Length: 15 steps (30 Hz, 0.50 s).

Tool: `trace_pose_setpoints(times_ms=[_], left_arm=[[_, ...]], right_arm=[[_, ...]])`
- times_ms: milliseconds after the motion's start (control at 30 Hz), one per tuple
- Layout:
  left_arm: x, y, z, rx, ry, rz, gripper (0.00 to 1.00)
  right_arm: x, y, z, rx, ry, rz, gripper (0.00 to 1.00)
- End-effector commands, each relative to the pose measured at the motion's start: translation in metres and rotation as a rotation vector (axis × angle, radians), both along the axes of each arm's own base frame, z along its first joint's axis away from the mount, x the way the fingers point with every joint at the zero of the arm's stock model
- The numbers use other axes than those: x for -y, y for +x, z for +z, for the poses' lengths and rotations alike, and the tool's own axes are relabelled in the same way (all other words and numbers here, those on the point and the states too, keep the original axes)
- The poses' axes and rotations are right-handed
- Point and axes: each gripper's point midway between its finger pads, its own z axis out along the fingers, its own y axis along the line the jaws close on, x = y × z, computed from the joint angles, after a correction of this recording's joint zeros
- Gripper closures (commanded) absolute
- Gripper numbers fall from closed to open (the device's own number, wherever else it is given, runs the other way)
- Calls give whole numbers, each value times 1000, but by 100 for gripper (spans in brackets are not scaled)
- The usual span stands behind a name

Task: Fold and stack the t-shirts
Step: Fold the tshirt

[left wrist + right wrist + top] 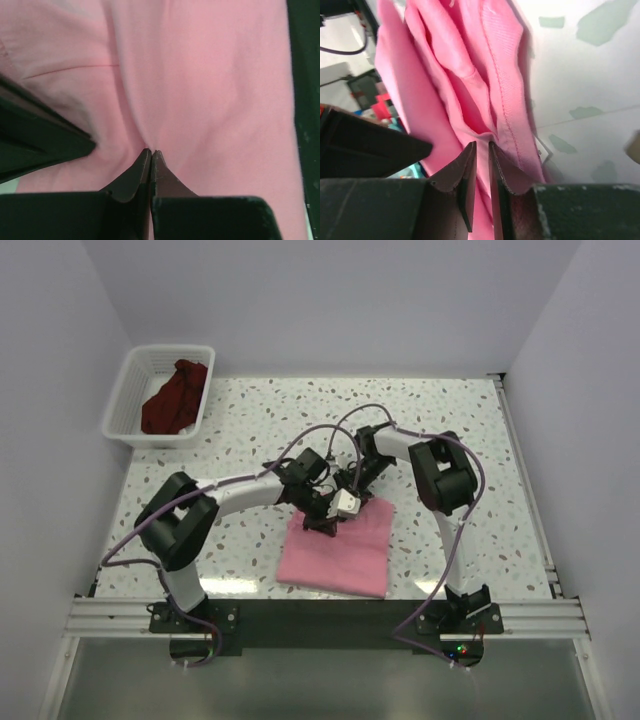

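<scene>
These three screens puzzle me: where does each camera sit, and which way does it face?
Top: above and behind, facing down at the table; left arm and right arm show.
Left wrist: on that arm, facing the pink shirt past its closed left pincer.
Right wrist: likewise, right pincer pinching shirt folds.
All three share the shirt.

A light pink t-shirt [340,555] and a dark maroon t-shirt [172,405] contrast with the white basket [124,402] and grey-speckled white table [450,430].
</scene>
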Motion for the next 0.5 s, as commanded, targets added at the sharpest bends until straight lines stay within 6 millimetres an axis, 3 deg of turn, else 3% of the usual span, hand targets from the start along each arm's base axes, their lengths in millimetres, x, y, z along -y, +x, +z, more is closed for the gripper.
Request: trace_pose_setpoints(times_ms=[0, 67, 167, 300, 467], left_arm=[[8, -5, 18, 88, -39, -13, 100], [12, -7, 20, 106, -38, -16, 100], [15, -4, 19, 147, -26, -9, 100], [16, 4, 21, 218, -12, 8, 100], [21, 12, 29, 286, -12, 11, 100]], right_arm=[[6, 25, 17, 174, -24, 76, 80], [4, 39, 23, 227, -22, 97, 79], [3, 41, 23, 212, -16, 138, 79], [8, 24, 22, 152, -7, 208, 80], [11, 16, 2, 137, -26, 257, 80]])
